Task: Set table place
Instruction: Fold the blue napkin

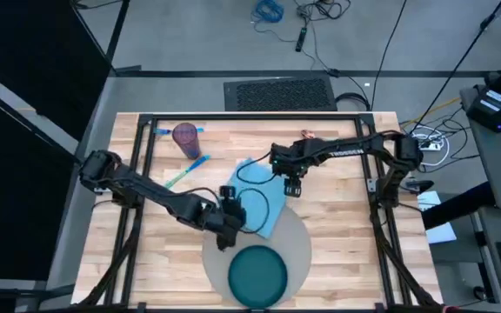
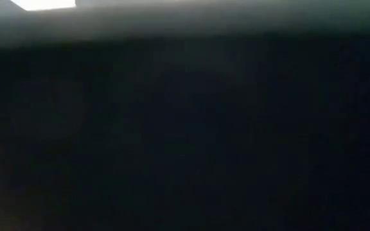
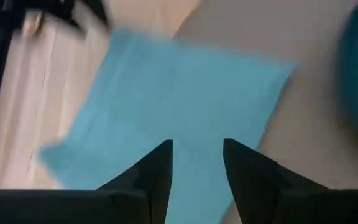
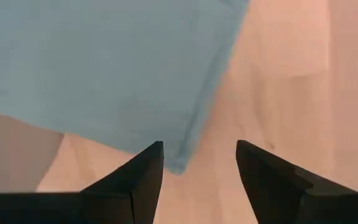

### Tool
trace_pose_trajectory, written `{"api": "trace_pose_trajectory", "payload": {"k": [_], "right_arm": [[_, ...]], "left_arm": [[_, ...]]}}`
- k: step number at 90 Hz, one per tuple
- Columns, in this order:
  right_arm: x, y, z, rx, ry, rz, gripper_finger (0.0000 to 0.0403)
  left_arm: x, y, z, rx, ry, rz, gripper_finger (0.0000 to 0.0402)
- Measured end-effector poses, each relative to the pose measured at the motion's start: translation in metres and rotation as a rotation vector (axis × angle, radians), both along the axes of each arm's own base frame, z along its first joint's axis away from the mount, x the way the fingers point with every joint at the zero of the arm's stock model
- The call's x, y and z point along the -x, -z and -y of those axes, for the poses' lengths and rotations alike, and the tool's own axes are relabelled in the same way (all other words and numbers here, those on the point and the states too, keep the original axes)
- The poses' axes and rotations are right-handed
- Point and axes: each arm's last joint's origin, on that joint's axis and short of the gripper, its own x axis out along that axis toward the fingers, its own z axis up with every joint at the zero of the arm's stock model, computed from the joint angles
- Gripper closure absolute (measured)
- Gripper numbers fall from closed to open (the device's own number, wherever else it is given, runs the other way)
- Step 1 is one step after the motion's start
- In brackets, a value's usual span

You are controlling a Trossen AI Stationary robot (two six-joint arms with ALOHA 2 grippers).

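Observation:
The round grey placemat lies at the table's near middle, with a dark teal plate resting on its near part. A light blue napkin lies flat, its near end over the placemat's far rim. My left gripper stands open over the napkin's left part. My right gripper stands open over the napkin's right corner. In both wrist views the cloth lies flat beneath the fingers, and I see no hold on it. The low view is dark.
A purple cup stands at the far left of the table. Blue and green utensils lie just near of the cup. A small copper-coloured thing sits at the far middle. Bare wood shows on the right side.

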Motion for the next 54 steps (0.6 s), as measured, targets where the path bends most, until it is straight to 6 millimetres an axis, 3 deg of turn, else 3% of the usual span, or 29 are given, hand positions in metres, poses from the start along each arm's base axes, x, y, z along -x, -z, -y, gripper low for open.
{"api": "trace_pose_trajectory", "payload": {"k": [13,26,37,54], "right_arm": [[0.025,-0.007,0.004,0.008,0.078,0.080,0.0216],[0.045,-0.010,-0.001,-0.049,0.145,0.269,0.0216],[0.051,-0.007,-0.011,-0.128,0.141,0.376,0.0216],[0.052,-0.003,-0.022,-0.140,0.121,0.368,0.0216]], "left_arm": [[-0.008,0.000,0.001,0.042,0.060,0.047,0.0274],[-0.014,0.013,0.005,0.053,0.136,0.010,0.0274],[-0.019,0.030,0.007,0.013,0.176,-0.034,0.0274],[-0.025,0.049,0.005,-0.036,0.198,-0.089,0.0274]]}}
